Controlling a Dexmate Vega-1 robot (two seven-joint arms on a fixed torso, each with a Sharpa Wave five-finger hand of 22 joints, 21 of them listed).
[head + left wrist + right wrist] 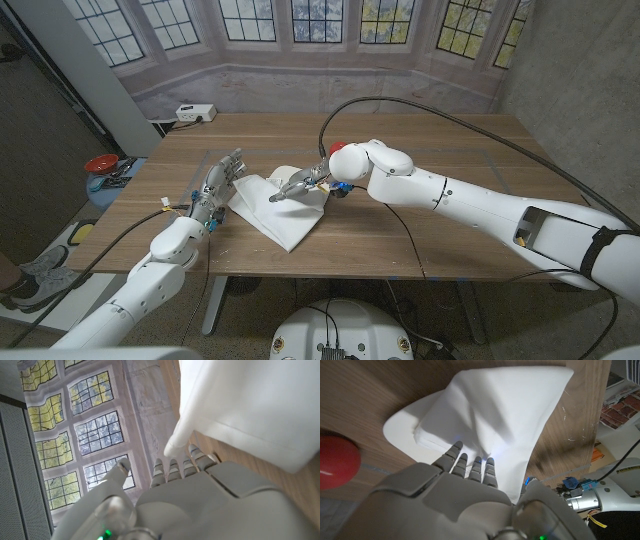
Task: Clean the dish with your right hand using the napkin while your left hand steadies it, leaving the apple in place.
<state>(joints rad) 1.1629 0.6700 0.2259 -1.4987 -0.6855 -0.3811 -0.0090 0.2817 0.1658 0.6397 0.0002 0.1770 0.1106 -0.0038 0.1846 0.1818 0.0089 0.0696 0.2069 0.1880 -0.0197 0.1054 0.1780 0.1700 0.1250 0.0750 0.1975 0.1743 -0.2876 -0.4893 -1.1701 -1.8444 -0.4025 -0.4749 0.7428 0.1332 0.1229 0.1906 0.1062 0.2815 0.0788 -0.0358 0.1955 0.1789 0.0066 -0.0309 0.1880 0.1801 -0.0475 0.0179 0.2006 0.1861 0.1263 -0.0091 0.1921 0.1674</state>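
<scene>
Here, a flat white dish (400, 427) lies near the middle of the wooden table (400, 230), almost wholly covered by a large white cloth napkin (280, 215) draped over it and spilling toward the near edge. In the right wrist view, a rounded rim of the dish pokes out from under the folded cloth.

The right hand (300, 183) reaches in from the right and holds its fingers just above the napkin, over the dish. The fingers look extended and close together rather than wrapped around the cloth; no fold is pinched.

The left hand (218, 185) stands just left of the napkin, fingers spread and pointing away from the robot. It appears to hold nothing. From the left wrist view its fingertips (175, 467) sit right at the cloth's hanging edge, but contact with the dish itself is not clear.

A round red apple (337, 462) sits on the table to the far right of the dish, partly hidden behind the right arm in the head view, apart from the napkin.

As a judgement, wiping seems to be underway or just starting: the napkin is on the dish under the right hand, but the left hand does not yet plainly steady it. The apple is undisturbed.
</scene>
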